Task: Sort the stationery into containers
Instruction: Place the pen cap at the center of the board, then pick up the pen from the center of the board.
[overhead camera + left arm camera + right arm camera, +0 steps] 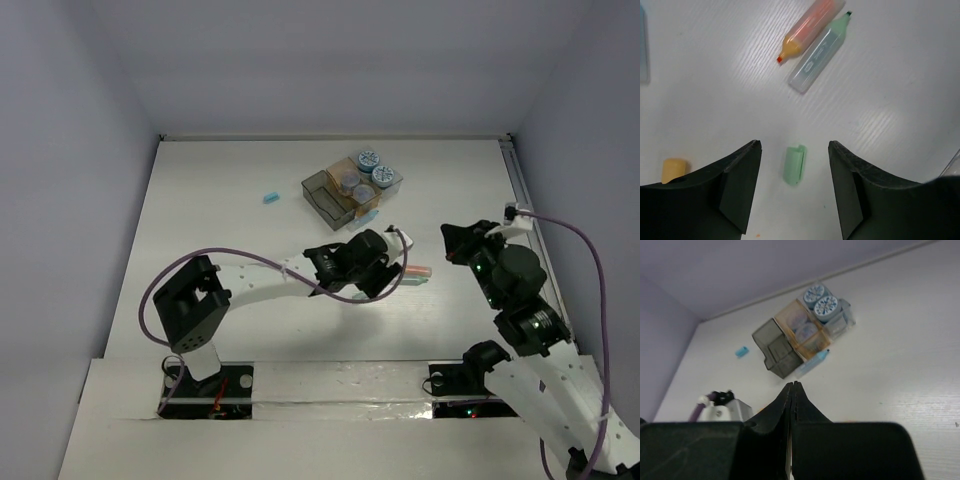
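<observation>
My left gripper [795,146] is open and empty, low over the table. A small green cap [794,164] lies flat between its fingers, touching neither. An orange highlighter [810,27] and a green highlighter [821,52] lie side by side ahead. An orange cap [674,170] lies by the left finger. My right gripper [792,385] is shut and empty, hovering right of centre [458,240]. The joined containers [318,193] stand at the back. The clear one holds two blue-and-white rolls [821,300]. The tan one holds purplish cylinders [802,327]. The dark grey one [775,347] looks empty.
A blue highlighter [812,362] lies against the containers' near side. A blue cap [270,197] lies alone left of the containers. The left arm [260,280] stretches across the table's middle to its gripper [380,272]. Walls close the table at left, back and right.
</observation>
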Tool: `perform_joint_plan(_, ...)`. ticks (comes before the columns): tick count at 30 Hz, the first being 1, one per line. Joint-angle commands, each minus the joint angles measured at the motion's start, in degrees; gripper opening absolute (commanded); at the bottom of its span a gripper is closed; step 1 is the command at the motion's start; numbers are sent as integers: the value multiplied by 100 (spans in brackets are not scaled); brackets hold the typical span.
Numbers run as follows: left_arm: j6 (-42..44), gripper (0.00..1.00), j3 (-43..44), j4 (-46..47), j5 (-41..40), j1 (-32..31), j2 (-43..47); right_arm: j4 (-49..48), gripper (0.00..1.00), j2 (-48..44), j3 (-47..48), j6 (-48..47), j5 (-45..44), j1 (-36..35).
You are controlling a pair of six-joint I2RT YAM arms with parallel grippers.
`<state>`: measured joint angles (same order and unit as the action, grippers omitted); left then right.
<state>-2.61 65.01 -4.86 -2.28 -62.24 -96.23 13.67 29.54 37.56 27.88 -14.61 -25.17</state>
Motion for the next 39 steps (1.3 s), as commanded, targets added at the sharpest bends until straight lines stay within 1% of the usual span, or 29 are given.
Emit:
perform_joint_plan(1,524,53,476,451,-114,-122,-386,135,0,-351,348,-72,-261,-23)
perform_joint_plan(7,893,55,1100,451,-132,-122,-1073,285,0,-660,366,-125,-323,-23)
perform_joint_plan(13,1201,58,1487,451,-79,-122,-1653,224,2,-643,313,-160,-156,-23)
perform_joint_plan(21,1412,59,1778,451,88,-69,-1987,136,3,-423,269,-204,143,-23)
perform_joint_plan(27,1457,55,1945,267,175,-69,-2243,101,5,-379,252,-213,143,-23)
perform_joint_plan(31,1456,45,1918,232,202,-16,-2330,83,6,-352,234,-204,134,-23)
perform_joint_plan(33,1465,44,1927,188,193,-16,-2401,92,6,-326,234,-204,143,-23)
perform_joint_plan(39,1492,47,1971,118,202,-16,-2603,109,7,-352,243,-195,178,-23)
